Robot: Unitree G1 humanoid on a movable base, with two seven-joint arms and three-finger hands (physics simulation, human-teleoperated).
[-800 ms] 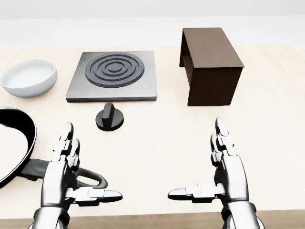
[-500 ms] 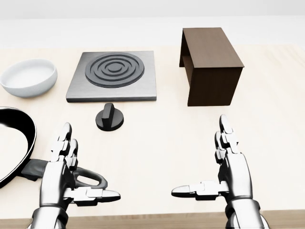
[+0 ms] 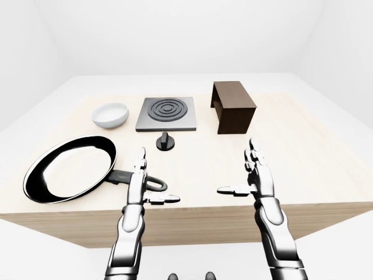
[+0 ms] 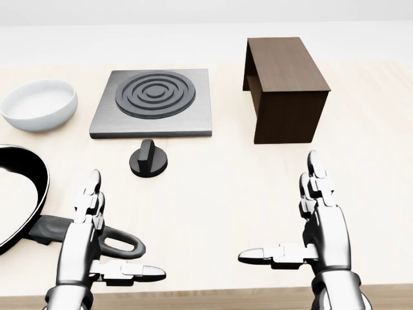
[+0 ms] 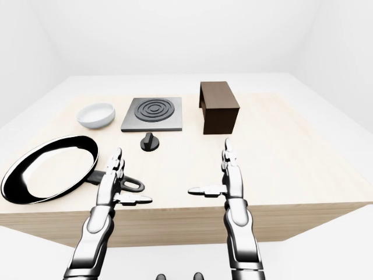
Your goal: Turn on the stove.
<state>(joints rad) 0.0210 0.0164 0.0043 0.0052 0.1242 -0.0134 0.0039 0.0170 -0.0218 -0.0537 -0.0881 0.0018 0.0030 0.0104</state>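
Observation:
The grey square stove plate [image 4: 153,104] with a dark ringed burner lies at the upper middle of the head view. Its round black knob [image 4: 148,159] stands just below it on the wooden table. My left hand [image 4: 108,242] is open, fingers straight, at the lower left, below the knob and over the pan handle. My right hand [image 4: 302,226] is open at the lower right, well apart from the knob. Neither hand touches the knob.
A black frying pan [image 3: 69,175] lies at the left, its handle [image 4: 106,240] under my left hand. A white bowl [image 4: 39,104] sits left of the stove. A dark brown open box [image 4: 284,87] stands right of the stove. The table's near edge [image 3: 192,216] is below my hands.

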